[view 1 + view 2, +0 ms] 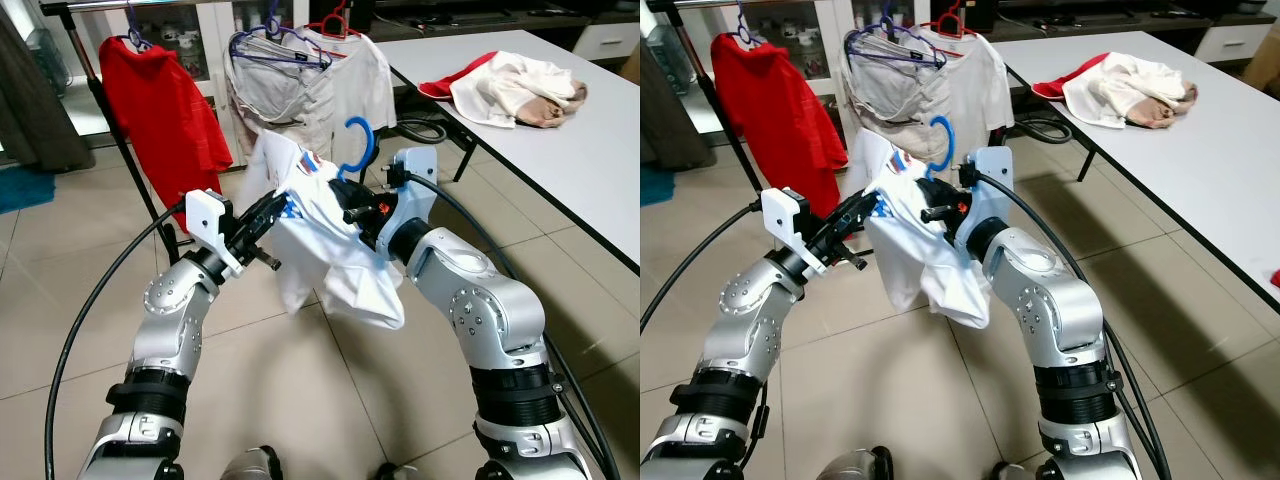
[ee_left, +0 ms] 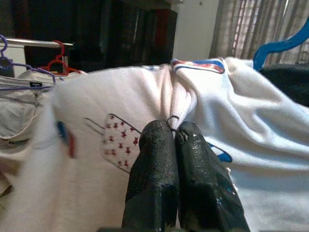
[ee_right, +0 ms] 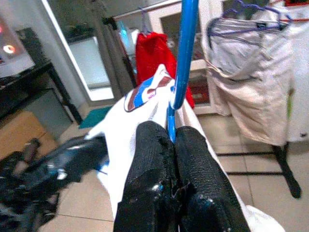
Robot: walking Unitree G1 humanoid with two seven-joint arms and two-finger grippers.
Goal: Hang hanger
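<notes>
Over a tiled floor (image 1: 330,390), the right gripper (image 3: 171,140) clamps a blue hanger (image 1: 358,145), hook up; the left gripper (image 2: 173,133) pinches its white shirt (image 1: 330,250).

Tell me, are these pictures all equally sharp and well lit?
No. The eye views are bright and crisp: the white T-shirt and blue hanger read clearly. In the left wrist view the room behind is dark, and the shirt's edge is smeared. In the right wrist view the right end effector is sharp, while the left arm is blurred.
</notes>
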